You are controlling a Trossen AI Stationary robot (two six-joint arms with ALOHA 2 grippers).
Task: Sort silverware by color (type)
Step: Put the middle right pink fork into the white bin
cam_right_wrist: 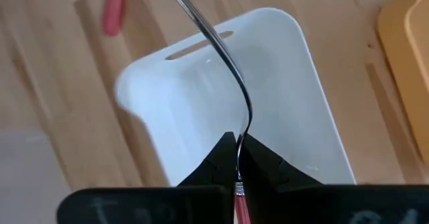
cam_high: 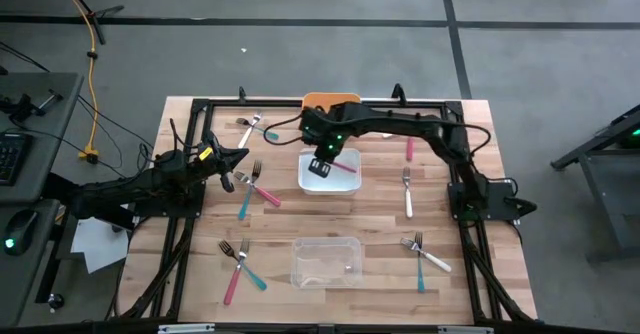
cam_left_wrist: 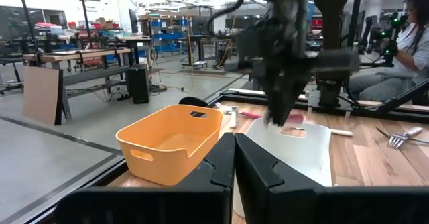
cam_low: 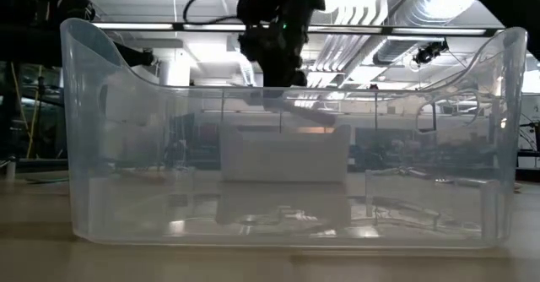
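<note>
Right gripper (cam_right_wrist: 238, 158) pinching a pink-handled fork (cam_right_wrist: 228, 63) at the neck, hanging over the white bin (cam_high: 329, 177) near the table's middle, toward the far edge. Best lowered closer inside the walls before release, tines kept clear of the rim, so no bounce out. Left gripper (cam_left_wrist: 234, 158) pressed together, empty, waiting near the left edge. Other forks scattered across the wooden table (cam_high: 500, 164); orange bin (cam_high: 320, 101) at the far edge, clear bin (cam_high: 326, 262) by the near edge. Beyond: workshop benches, a seated person.
</note>
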